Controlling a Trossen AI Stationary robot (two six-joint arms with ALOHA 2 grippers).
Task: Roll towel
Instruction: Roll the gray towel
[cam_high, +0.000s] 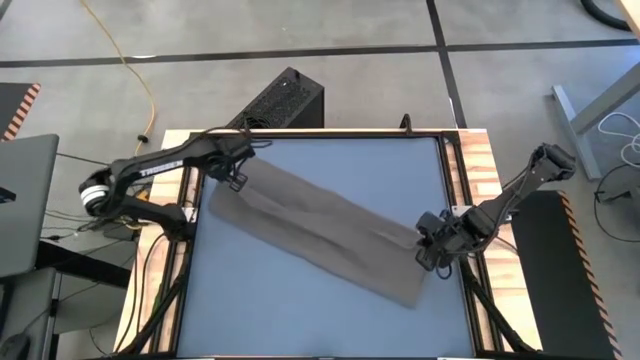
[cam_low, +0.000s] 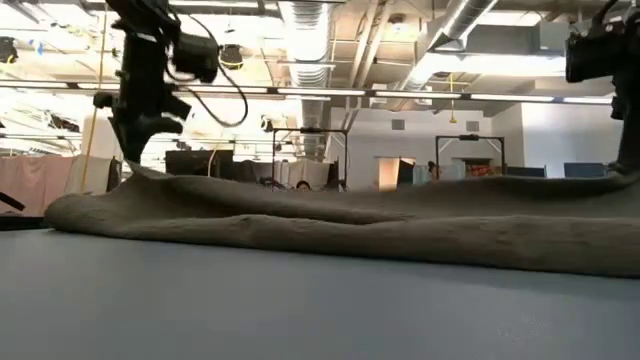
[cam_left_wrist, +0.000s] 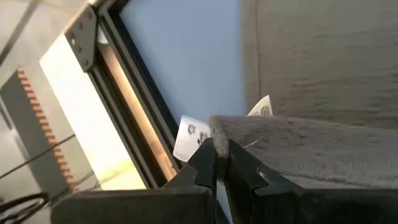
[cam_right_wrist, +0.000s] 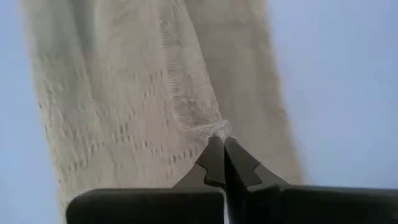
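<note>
The taupe towel (cam_high: 320, 235) lies folded into a long strip, slanting across the blue-grey table (cam_high: 300, 320) from far left to near right. My left gripper (cam_high: 238, 178) is shut on its far-left end, next to a white tag (cam_left_wrist: 189, 135). At the near-right end my right gripper (cam_high: 435, 252) is shut on the towel too. In the low view the towel (cam_low: 350, 225) lies low, rising to a small peak under the left gripper (cam_low: 132, 150). My left gripper pinches the towel's far-left end edge (cam_left_wrist: 227, 124) between its two fingers, beside the white tag. The fingers slant steeply down onto it. That edge is raised a little off the table; the lower part of the towel lies on it. My right gripper pinches a small bunch of cloth at the edge of the towel's near-right end (cam_right_wrist: 217, 129) between its fingertips (cam_right_wrist: 214, 155). The fingers slant steeply down. The towel stretches away from them along the table, its held top layer raised in loose folds.
Black rails (cam_high: 452, 180) and a wooden border (cam_high: 480, 160) frame the table. A black box (cam_high: 285, 100) stands beyond the far edge and a laptop (cam_high: 25, 210) sits off to the left. Bare table shows near the front edge and at the far right.
</note>
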